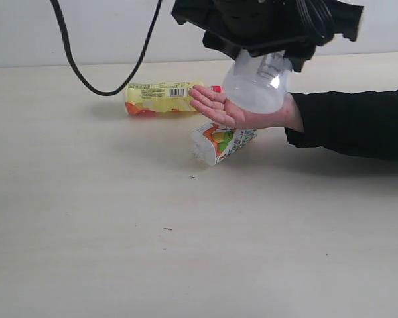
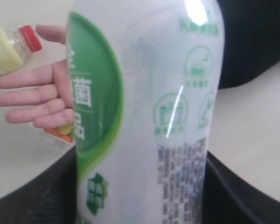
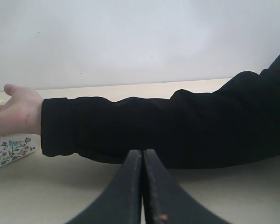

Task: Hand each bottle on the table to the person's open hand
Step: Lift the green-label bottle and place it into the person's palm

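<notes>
bottle point(image 2: 144, 116) between left fingers point(image 2: 238, 196), over open hand point(image 1: 235, 112)

A white-green bottle point(image 2: 144, 116) fills the view. Behind it, an open hand point(image 2: 37, 98) and 1 yellow bottle point(image 2: 11, 49).

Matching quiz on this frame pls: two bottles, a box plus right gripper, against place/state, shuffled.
1 white-green bottle
2 yellow bottle
3 fruit-print box
4 right gripper

A shut, empty
B lying on table, partly hidden by the hand
C held in left gripper, over the hand
D lying on table, red cap

Pairs: 1-C, 2-D, 3-B, 4-A
</notes>
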You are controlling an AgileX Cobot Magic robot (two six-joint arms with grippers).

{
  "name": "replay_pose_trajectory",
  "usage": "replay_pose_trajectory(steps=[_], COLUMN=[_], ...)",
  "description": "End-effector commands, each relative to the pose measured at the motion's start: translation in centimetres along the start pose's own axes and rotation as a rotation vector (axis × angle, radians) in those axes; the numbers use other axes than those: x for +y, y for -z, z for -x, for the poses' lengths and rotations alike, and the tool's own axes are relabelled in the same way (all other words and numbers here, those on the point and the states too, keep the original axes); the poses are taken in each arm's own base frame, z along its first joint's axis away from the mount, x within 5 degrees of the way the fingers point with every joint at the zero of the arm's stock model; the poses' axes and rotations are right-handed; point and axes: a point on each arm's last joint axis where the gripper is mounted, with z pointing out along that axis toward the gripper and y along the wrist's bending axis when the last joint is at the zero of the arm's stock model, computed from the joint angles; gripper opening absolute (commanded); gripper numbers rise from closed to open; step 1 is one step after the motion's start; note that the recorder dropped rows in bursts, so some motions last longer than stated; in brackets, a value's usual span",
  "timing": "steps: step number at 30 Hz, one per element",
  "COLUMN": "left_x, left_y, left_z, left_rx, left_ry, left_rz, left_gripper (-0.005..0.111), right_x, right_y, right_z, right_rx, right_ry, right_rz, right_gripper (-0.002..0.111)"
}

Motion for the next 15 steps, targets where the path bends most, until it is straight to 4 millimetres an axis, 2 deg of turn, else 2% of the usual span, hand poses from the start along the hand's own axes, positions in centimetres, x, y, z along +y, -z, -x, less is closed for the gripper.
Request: replay_pose_trajectory(steps=[1,8,15], left_x=[2.2,4.6,5.8], left_y=[-1.0,-5.4,-9.6], left_z=[0.9,1.4,1.7], left_rx=[0.002,0.033,0.026], left_ry=[0.084,0.178,0.283], left_rz=[0.042,0.084,0.021], left_gripper=[0.000,0.000,0.000], right_x=[0.0,0.0,0.0], right_y=[0.0,0.0,0.0], right_z=[-0.1,-0.1,-0.1], right_rx=[-0.006,-0.006,-0.006], right_ry=[-0.001,-0.001,-0.001], right_rz=[-0.005,-0.005,-0.005], right_gripper=[0.000,0.000,0.000])
